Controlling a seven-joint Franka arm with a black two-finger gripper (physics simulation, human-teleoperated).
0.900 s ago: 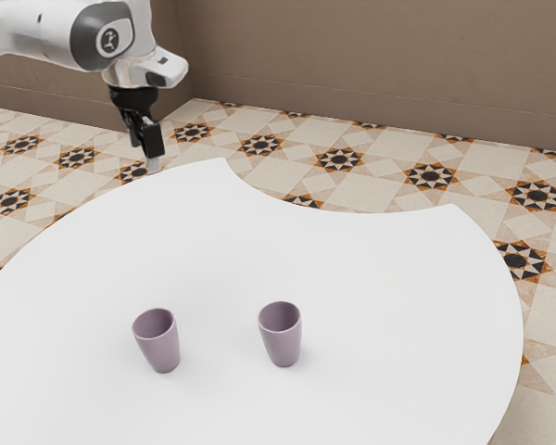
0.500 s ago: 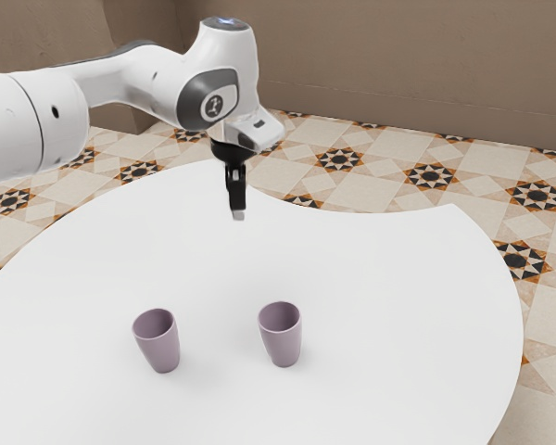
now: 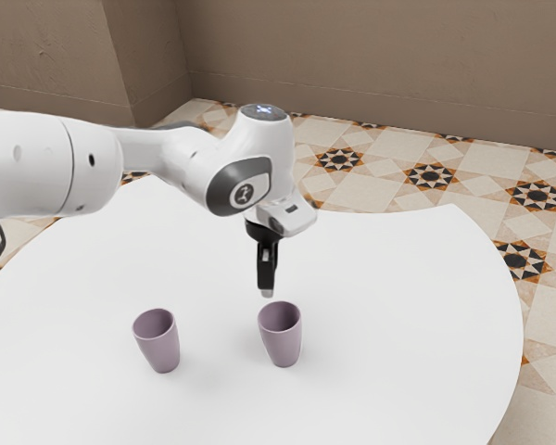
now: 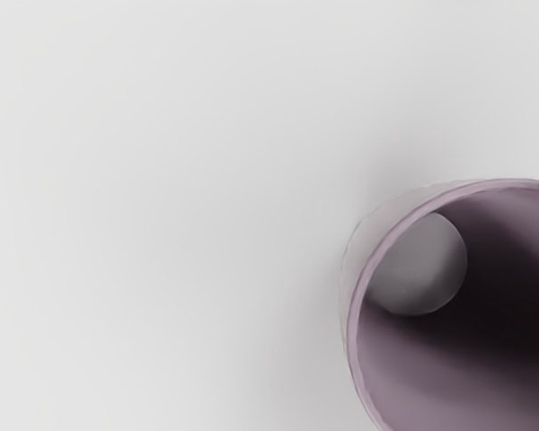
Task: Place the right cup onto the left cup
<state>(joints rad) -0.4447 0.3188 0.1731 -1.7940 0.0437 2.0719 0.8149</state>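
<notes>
In the exterior view, in the near part, there stands upright the cup at the exterior view's left, purple-grey, with its mouth up. Well apart from it, also upright and of same colour, is the cup at the exterior view's right. Both are resting on the white bench, so neither cup is inside the other. A little farther, the gripper points down, near the rim of the right-hand cup of this view; if its fingers are apart or together, I cannot tell. The wrist view looks into an open cup mouth, down to the round bottom. The white arm comes from the exterior view's left. Beyond the bench are the patterned floor and then the brown wall.
</notes>
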